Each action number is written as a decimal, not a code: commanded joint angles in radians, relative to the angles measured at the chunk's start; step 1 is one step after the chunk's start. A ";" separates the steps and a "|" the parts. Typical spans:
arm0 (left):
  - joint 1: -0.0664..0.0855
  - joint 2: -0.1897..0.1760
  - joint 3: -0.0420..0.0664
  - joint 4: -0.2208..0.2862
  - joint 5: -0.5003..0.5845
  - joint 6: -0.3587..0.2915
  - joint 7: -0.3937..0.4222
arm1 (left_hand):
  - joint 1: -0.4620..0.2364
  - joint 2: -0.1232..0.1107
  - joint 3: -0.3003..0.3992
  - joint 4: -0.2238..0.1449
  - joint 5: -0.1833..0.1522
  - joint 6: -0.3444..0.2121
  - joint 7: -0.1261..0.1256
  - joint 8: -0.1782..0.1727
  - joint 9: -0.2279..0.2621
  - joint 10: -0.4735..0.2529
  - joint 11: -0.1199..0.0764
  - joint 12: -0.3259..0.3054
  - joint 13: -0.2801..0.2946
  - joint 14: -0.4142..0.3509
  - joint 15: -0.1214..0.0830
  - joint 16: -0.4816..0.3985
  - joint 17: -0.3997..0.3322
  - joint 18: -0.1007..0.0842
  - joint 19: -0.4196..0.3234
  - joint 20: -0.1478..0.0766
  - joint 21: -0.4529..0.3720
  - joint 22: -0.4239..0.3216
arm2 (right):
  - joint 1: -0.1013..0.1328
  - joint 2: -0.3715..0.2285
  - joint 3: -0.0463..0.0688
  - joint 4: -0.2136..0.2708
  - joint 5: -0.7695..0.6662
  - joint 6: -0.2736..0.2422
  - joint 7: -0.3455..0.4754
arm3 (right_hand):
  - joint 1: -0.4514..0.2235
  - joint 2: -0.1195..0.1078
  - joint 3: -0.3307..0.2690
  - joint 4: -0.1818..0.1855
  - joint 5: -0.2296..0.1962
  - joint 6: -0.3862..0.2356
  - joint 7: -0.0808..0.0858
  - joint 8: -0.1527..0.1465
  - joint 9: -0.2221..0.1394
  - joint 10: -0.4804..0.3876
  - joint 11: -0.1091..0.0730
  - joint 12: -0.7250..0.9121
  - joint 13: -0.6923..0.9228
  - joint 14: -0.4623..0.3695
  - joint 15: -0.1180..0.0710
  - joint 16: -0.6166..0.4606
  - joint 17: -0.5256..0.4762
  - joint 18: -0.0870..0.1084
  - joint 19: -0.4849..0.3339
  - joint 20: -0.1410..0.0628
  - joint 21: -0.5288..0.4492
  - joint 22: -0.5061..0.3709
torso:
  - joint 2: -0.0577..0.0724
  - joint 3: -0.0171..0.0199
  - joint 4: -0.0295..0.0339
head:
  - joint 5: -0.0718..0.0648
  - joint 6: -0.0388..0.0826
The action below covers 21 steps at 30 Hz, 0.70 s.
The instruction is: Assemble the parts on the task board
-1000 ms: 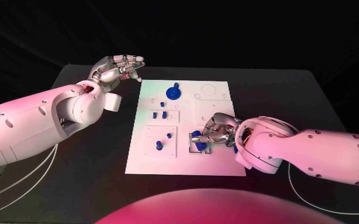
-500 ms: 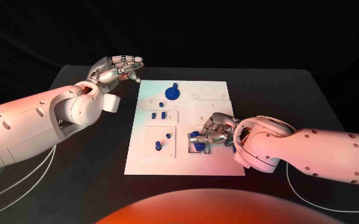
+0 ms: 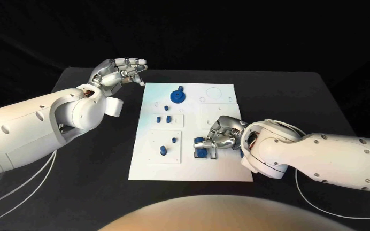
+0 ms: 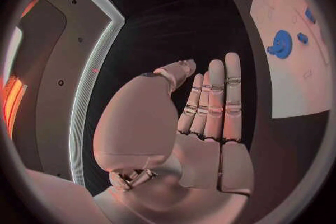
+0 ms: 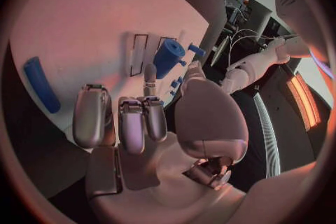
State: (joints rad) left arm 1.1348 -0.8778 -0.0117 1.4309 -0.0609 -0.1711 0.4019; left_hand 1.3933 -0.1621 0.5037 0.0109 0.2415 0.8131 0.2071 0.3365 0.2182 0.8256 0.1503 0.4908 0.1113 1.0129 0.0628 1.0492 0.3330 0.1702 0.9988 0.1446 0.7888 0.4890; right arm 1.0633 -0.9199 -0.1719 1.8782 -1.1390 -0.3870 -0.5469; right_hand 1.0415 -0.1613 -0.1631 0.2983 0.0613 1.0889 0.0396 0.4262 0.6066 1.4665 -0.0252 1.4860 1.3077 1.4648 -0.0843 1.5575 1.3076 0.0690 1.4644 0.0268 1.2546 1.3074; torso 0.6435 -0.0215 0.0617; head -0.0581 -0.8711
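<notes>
The white task board [image 3: 223, 94] lies mid-table. My right hand [image 3: 220, 136] rests low over its near right part, thumb and one finger pinching a blue cylinder part [image 5: 168, 57] beside narrow slots [image 5: 139, 54]; in the head view that part [image 3: 201, 142] shows at the fingertips. My right hand's other fingers [image 5: 91, 117] are curled in. A blue bar [image 5: 42, 91] lies on the board beside it. My left hand [image 3: 122, 71] hovers empty off the board's far left corner, its fingers [image 4: 218, 95] straight and together. A blue disc [image 3: 179, 95] sits at the board's far end.
Small blue pegs [image 3: 163, 118] stand in the board's left middle panel, and another blue piece [image 3: 163, 149] in the near left panel. Black table [image 3: 308, 97] surrounds the board. My left forearm [image 3: 54, 118] lies along the table's left side.
My right hand's fingers have shifted slightly on the board with the blue part. My left hand has stayed where it was.
</notes>
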 commanded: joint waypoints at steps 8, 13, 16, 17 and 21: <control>0.000 0.001 0.001 0.004 -0.007 0.018 0.004 | -0.007 0.002 0.001 -0.005 0.006 -0.007 0.008 0.006 0.001 -0.006 0.001 0.003 -0.001 -0.006 0.001 0.004 -0.001 0.014 -0.009 0.001 0.003 0.002 | -0.001 -0.021 0.000 0.023 -0.037 -0.043 0.019 | 0.014 0.006 0.011 0.000 0.007 -0.008 -0.002 0.003 0.003 0.073 -0.008 -0.001 0.202 0.097 -0.006 -0.001 0.218 -0.011 0.018 -0.005 0.000 0.187 | 0.001 0.0011 0.0010 | -0.003 0.000; 0.000 0.001 0.001 0.004 -0.007 0.018 0.003 | -0.007 0.002 0.001 -0.005 0.006 -0.007 0.008 0.006 0.001 -0.006 0.001 0.003 -0.001 -0.006 0.001 0.004 -0.001 0.014 -0.009 0.001 0.003 0.002 | -0.001 -0.048 0.000 0.052 -0.038 -0.065 0.059 | 0.115 0.054 0.044 -0.005 0.049 0.000 -0.008 0.007 0.005 0.082 -0.013 0.019 0.217 0.102 -0.010 0.007 0.242 -0.018 0.029 -0.008 0.037 0.196 | 0.000 0.0001 -0.0001 | -0.002 0.000; 0.000 0.001 0.001 0.004 -0.007 0.018 0.004 | -0.007 0.002 0.001 -0.005 0.006 -0.007 0.008 0.006 0.001 -0.006 0.001 0.003 -0.001 -0.006 0.001 0.004 -0.001 0.014 -0.009 0.001 0.003 0.002 | -0.001 -0.063 0.000 0.068 -0.038 -0.057 0.074 | 0.132 0.053 0.043 -0.006 0.048 0.002 -0.009 0.008 0.005 0.082 -0.014 0.018 0.217 0.102 -0.010 0.007 0.244 -0.018 0.030 -0.008 0.038 0.196 | 0.000 0.0006 -0.0007 | -0.002 -0.001; 0.000 0.001 0.001 0.004 -0.007 0.019 0.004 | -0.007 0.002 0.001 -0.005 0.006 -0.007 0.008 0.006 0.001 -0.006 0.001 0.003 -0.001 -0.006 0.001 0.004 -0.001 0.014 -0.009 0.001 0.003 0.002 | -0.001 -0.068 0.000 0.073 -0.038 -0.053 0.078 | 0.156 0.056 0.045 -0.007 0.047 0.003 -0.009 0.008 0.005 0.082 -0.015 0.018 0.217 0.102 -0.011 0.007 0.244 -0.018 0.030 -0.009 0.040 0.197 | 0.001 0.0005 0.0005 | -0.003 -0.001; 0.000 0.001 0.001 0.002 -0.007 0.019 0.003 | -0.008 0.002 0.001 -0.005 0.005 -0.009 0.008 0.007 0.001 -0.008 0.001 0.004 -0.001 -0.006 0.002 0.004 -0.002 0.014 -0.009 0.002 0.003 0.002 | -0.001 -0.090 0.000 0.091 -0.036 -0.031 0.094 | 0.195 0.062 0.045 -0.007 0.085 0.006 -0.012 0.009 0.005 0.082 -0.017 0.018 0.217 0.103 -0.012 0.009 0.248 -0.019 0.031 -0.011 0.044 0.198 | 0.001 0.0011 0.0005 | -0.005 -0.001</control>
State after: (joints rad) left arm 1.1347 -0.8782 -0.0117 1.4316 -0.0643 -0.1690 0.4003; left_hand 1.3933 -0.1621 0.5038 0.0109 0.2414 0.8132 0.2071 0.3365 0.2182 0.8256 0.1502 0.4908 0.1114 1.0129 0.0628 1.0492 0.3321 0.1701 0.9951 0.1484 0.7889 0.4898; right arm 1.0631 -1.0069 -0.1718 1.9633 -1.1625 -0.4328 -0.4932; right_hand 1.2295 -0.1001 -0.1233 0.2937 0.1432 1.0891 0.0324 0.4298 0.6108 1.4667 -0.0322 1.5016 1.3075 1.4648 -0.0915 1.5616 1.3075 0.0691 1.4680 0.0232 1.2952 1.3081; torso 0.6440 -0.0204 0.0623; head -0.0622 -0.8719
